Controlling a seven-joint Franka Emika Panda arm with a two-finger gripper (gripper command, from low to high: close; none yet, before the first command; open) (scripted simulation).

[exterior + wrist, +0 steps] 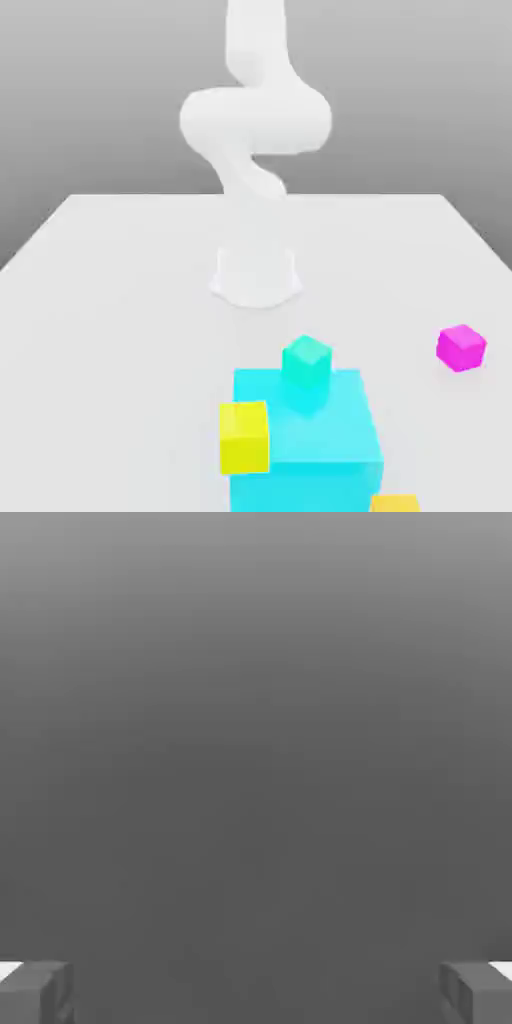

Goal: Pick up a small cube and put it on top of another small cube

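Observation:
The small magenta cube (461, 347) lies on the white table at the exterior view's right, apart from everything else. The small teal-green cube (306, 362) shows over the far edge of the large light-cyan block (320, 440) and seems to rest on its top. In the hand view my gripper (256, 992) is open, its two grey fingers (35, 990) standing far apart with nothing between them against a plain grey backdrop. The white arm (255, 120) rises from its base (255, 275) and leaves the exterior view at the top.
A small yellow cube (244, 436) sits against the cyan block's near left side. Another yellow-orange cube (395, 503) peeks in at the bottom edge. The white table (120, 300) stretches wide around the base.

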